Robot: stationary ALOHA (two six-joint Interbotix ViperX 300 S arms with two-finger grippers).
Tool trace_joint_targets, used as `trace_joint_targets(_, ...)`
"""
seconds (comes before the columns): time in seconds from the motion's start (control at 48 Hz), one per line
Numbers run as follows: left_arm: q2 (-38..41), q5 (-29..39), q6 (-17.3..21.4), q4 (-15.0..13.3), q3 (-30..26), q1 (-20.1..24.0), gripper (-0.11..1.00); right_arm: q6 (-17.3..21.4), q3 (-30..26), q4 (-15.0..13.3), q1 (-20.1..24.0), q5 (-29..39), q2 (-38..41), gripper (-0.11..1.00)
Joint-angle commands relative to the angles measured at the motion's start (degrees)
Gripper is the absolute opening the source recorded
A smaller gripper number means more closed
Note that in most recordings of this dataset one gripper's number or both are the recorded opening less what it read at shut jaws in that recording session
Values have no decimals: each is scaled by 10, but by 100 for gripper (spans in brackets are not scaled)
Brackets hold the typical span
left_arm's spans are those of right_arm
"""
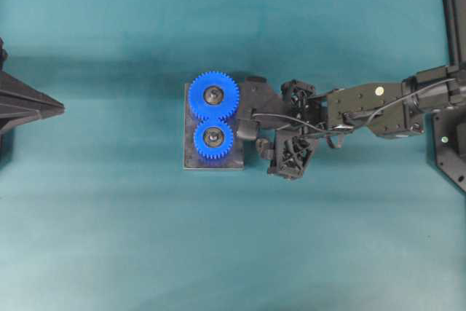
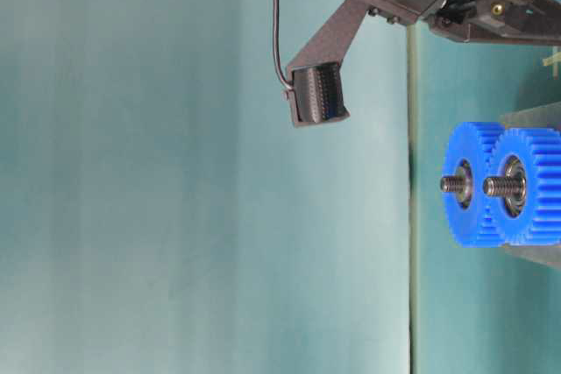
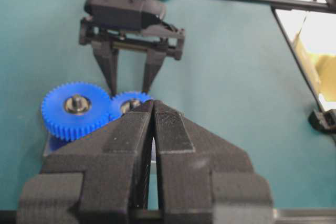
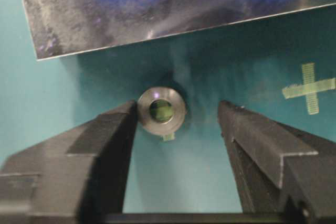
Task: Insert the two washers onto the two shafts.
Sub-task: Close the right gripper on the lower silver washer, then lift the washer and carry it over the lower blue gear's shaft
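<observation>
The metal washer lies flat on the teal table just off the edge of the grey plate. My right gripper is open around it, with the left finger touching its rim and the right finger well clear. Two blue gears sit on the plate, each with a threaded shaft standing out of its hub. The right gripper hangs at the plate's right side. My left gripper is shut and holds nothing, parked at the table's left edge.
A green tape cross marks the table to the right of the washer. Seen from the left wrist, the right gripper points down behind the gears. Teal table surrounds the plate.
</observation>
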Motion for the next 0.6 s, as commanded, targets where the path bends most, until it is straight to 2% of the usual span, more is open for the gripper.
trace_joint_targets(0.0,3,-6,1,2,-15,2,7,8,-6,2,20,16,10,58)
trace_joint_targets(0.104,3,-7,1,2,-15,1,7,8,-13,2,29,27,11,48)
trace_joint_targets(0.333,3,-12,-1,2,-15,1,7,19,-23,4,44,46,5,48)
trace_joint_targets(0.458,3,-17,-3,2,-15,1,7,25,-47,4,46,76,-13,47)
trace_joint_targets(0.541,3,-18,-4,2,-15,1,7,25,-66,3,46,103,-33,30)
trace_joint_targets(0.583,3,-18,-4,2,-15,1,7,24,-80,2,45,120,-45,30)
